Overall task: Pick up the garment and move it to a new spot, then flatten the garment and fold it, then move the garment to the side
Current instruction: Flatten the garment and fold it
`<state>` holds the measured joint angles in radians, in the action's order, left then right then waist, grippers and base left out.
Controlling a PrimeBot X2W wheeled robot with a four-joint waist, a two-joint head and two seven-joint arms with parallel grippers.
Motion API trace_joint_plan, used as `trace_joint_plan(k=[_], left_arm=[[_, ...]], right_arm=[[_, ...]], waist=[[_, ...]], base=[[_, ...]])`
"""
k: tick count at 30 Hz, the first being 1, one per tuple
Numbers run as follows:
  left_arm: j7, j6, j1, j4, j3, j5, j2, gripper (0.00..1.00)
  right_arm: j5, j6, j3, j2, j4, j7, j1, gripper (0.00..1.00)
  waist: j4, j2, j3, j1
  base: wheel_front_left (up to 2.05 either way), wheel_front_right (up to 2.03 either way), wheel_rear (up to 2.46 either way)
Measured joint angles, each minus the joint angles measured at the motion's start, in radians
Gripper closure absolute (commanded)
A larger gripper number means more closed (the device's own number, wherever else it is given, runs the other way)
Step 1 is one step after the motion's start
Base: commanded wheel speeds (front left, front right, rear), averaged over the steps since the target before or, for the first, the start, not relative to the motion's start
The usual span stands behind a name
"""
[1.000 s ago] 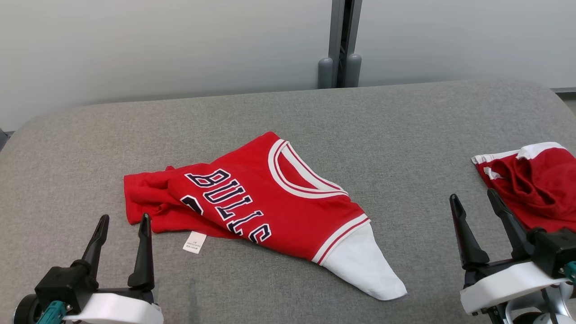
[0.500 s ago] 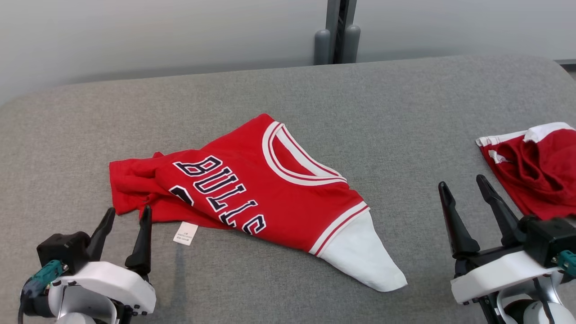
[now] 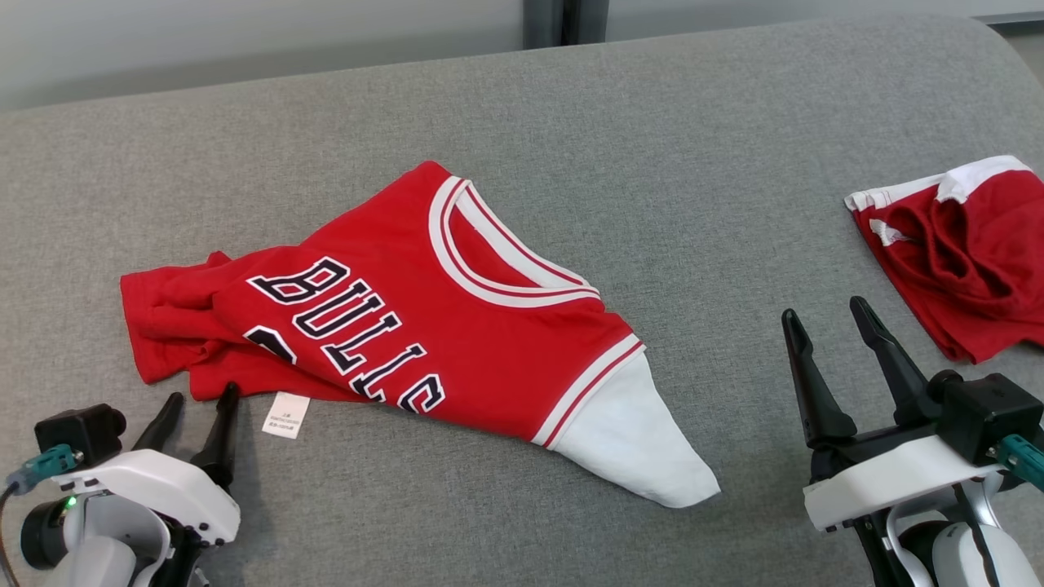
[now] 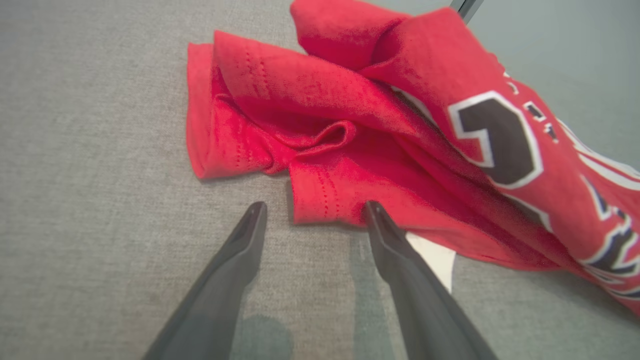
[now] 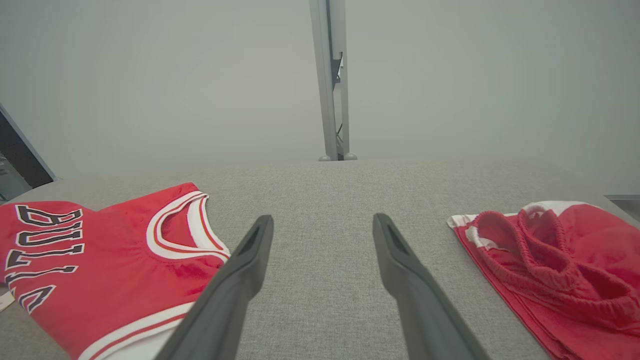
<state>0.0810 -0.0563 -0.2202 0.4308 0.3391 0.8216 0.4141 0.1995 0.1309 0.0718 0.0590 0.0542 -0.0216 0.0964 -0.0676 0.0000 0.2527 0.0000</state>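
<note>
the red jersey lies crumpled in the middle of the grey padded table, front side up, with dark white-edged letters reading bulls running slantwise across it and a white-and-red trimmed neckline turned toward the far side. its left end is bunched into soft folds, and at its near right end a white pointed flap sticks out from under a striped armhole edge. a small white label lies flat on the table, poking out from the jersey's near edge. just on the near side of the jersey's folded left end hangs the left gripper, its two dark fingers spread wide with nothing between them; in the left wrist view a doubled corner of hem sits just beyond the tips, and one fingertip comes right to the edge of the cloth, though i can't tell if it touches. well off to the right of the jersey, past the white flap, the right gripper stands over bare table, its jaws just as wide apart and empty too. farther right of the jersey a heap of red shorts with a white band lies apart from it, near the table's edge. beyond the jersey, behind the table, stands a pale wall with a grey upright post
</note>
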Motion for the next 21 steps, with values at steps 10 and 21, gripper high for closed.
trace_joint_plan(k=[10, 21], left_arm=[[0.008, 0.109, -0.094, 0.174, 0.005, 0.031, 0.0, 0.63], [0.03, 0.117, -0.086, 0.163, 0.042, 0.014, -0.018, 1.0]], right_arm=[[0.012, 0.0, 0.007, -0.002, -0.021, -0.007, 0.019, 0.0], [0.021, 0.0, 0.031, 0.002, -0.037, 0.016, -0.025, 0.0]], waist=[[-0.016, 0.0, 0.022, 0.0], [-0.005, 0.0001, 0.007, 0.0]], base=[[0.0, 0.0, 0.0], [0.0, 0.0, 0.0]])
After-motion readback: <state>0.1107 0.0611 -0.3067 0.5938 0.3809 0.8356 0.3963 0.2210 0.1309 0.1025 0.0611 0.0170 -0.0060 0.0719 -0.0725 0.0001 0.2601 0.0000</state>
